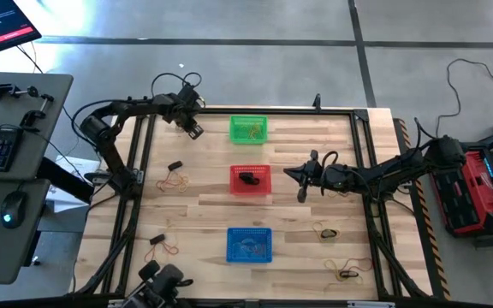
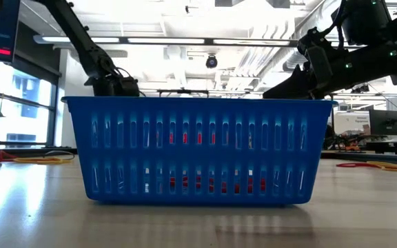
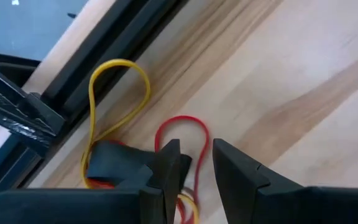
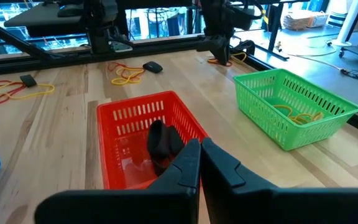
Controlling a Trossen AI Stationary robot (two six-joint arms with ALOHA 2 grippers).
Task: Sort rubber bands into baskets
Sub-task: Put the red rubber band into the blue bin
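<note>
The blue basket (image 1: 249, 244) sits toward the near edge of the worktop, the red basket (image 1: 250, 179) mid-table holding black rubber bands (image 4: 161, 141), and the green basket (image 1: 248, 129) by the far edge holding yellow ones. The right gripper (image 1: 302, 175) hangs beside the red basket, its fingers nearly together and holding nothing. At the far left corner, the left gripper (image 3: 194, 163) is narrowly parted over a red band (image 3: 183, 124) and a yellow band (image 3: 118, 78) lying loose near the edge.

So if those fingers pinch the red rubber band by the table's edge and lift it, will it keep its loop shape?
Probably not. The red rubber band lies thin and bent on the wood, so it would likely sag into a floppy strand. It looks very light. It overlaps the yellow band, so that might drag along. The left gripper, its fingers apart, sits just over it.
</note>
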